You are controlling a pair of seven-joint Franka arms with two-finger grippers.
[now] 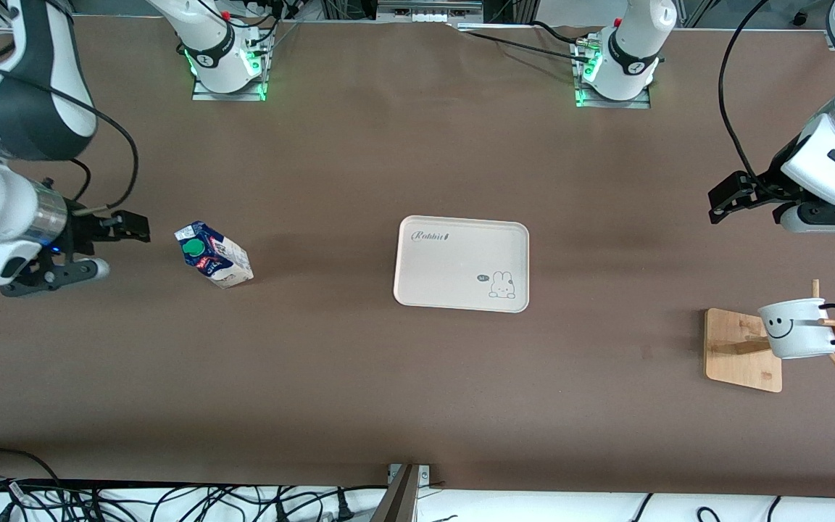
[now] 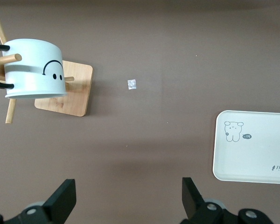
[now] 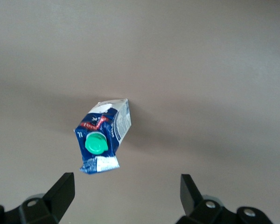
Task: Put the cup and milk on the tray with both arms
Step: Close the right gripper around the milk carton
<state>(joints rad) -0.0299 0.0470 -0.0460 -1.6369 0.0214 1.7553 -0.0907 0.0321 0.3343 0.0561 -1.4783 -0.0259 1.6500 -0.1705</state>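
Observation:
The cup (image 1: 798, 328) hangs on a peg of a wooden rack at the left arm's end of the table; it also shows in the left wrist view (image 2: 35, 67). The milk (image 1: 213, 255) stands on the table toward the right arm's end, green cap showing; the right wrist view (image 3: 102, 137) shows it too. The tray (image 1: 461, 263) lies empty mid-table, and its edge shows in the left wrist view (image 2: 252, 147). My left gripper (image 1: 720, 203) (image 2: 128, 200) is open over bare table, apart from the cup. My right gripper (image 1: 117, 246) (image 3: 126, 198) is open and empty beside the milk, not touching it.
The rack's wooden base (image 1: 744, 349) (image 2: 70, 88) has thin pegs sticking out around the cup. A small pale scrap (image 2: 132, 84) lies on the brown table between rack and tray. Both arm bases stand along the table edge farthest from the front camera.

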